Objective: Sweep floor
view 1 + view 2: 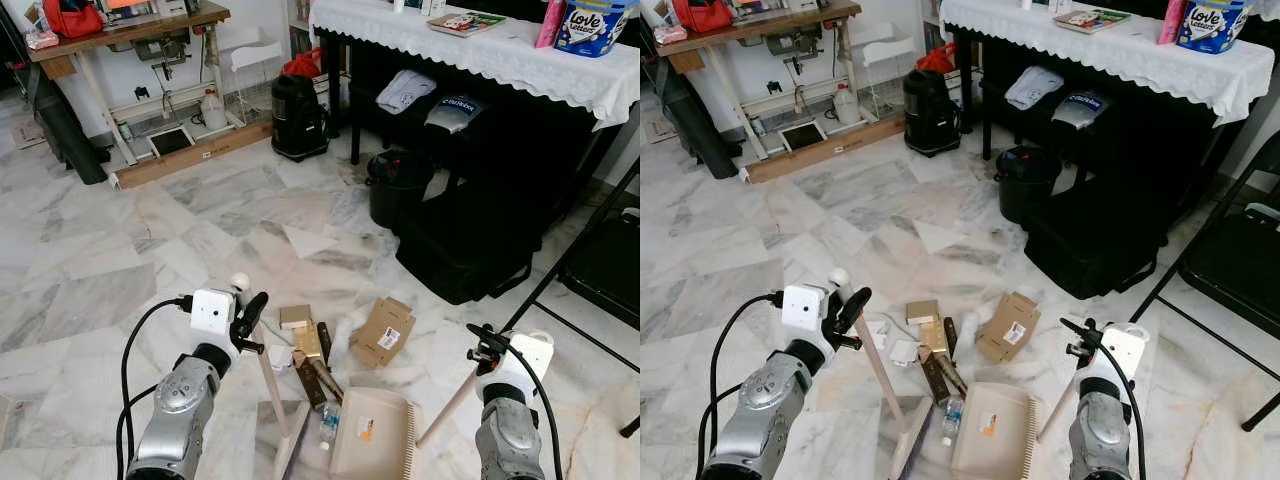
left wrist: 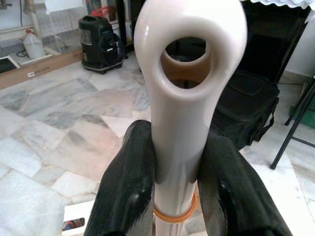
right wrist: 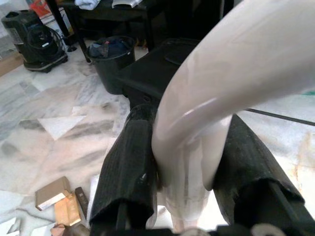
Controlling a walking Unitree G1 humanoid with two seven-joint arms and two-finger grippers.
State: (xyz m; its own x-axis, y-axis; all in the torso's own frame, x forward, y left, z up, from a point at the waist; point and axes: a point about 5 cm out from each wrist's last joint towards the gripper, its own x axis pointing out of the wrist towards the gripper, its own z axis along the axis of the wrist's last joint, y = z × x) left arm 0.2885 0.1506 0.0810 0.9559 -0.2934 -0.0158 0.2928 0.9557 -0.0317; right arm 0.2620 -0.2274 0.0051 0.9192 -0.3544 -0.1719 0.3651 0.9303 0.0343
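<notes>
Two arms: both raised over the marble floor [image 1: 100, 260]
Left gripper [image 1: 248, 322]: my fingers [image 2: 125, 191] clamped on the broom handle [image 1: 268, 375] just under its looped end
Right gripper [image 1: 482, 345]: fingers pinched on the dustpan handle [image 1: 448, 408]
Dustpan [image 1: 370, 432]: one — beige, on the floor between my arms
Litter: flat cardboard box [image 1: 382, 333], small boxes, one bottle [image 1: 329, 425] — just beyond the pan
Writing: "Love" on a blue pack [image 1: 590, 25] on the table

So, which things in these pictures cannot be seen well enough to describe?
- Broom head: cut off by the bottom edge of the left eye view.
- Small bottle beside the dustpan: too small to read its label.
- Contents of the black bin: too dark in the eye views.
- Dustpan handle end: cut off by the right wrist view's edge.
</notes>
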